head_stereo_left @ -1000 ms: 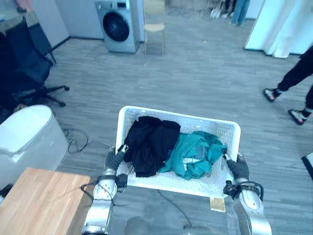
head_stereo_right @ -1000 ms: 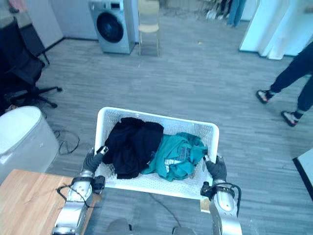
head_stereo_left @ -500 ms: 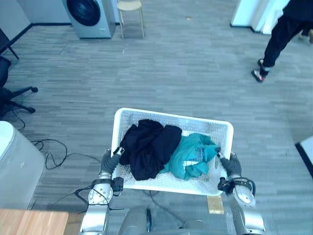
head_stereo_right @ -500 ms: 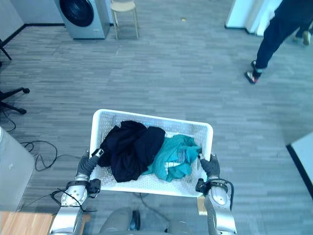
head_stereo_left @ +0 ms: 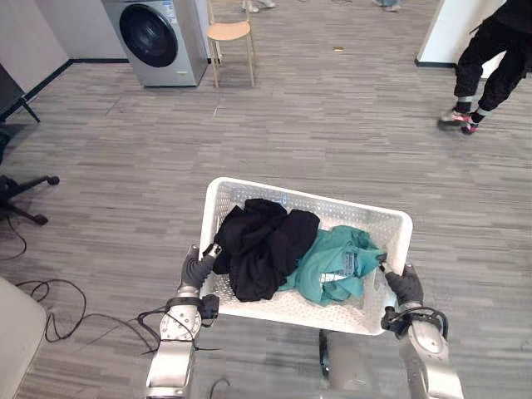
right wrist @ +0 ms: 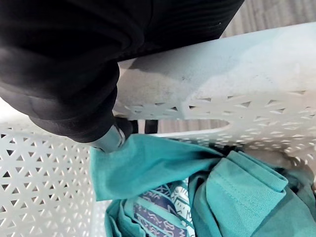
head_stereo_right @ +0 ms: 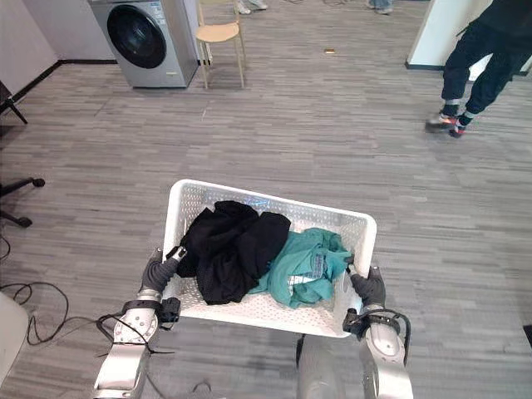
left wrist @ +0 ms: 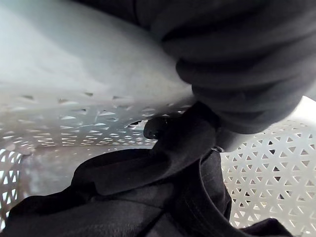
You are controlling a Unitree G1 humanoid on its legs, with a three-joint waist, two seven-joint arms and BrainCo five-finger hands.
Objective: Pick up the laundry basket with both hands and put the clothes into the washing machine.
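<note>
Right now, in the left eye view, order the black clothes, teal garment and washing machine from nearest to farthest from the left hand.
From the left hand, gripping the laundry basket:
1. Black clothes, beside it in the basket.
2. Teal garment, on the basket's right side.
3. Washing machine, far across the floor.

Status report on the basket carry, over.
Left hand and right hand grip the laundry basket. Clothes inside. Washing machine far ahead-left, chair beside it.

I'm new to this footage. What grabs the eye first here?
A white laundry basket, held at its two ends by the left hand and right hand, carries black clothes beside a teal garment. Far off at upper left stands the washing machine; a person is at upper right.
</note>
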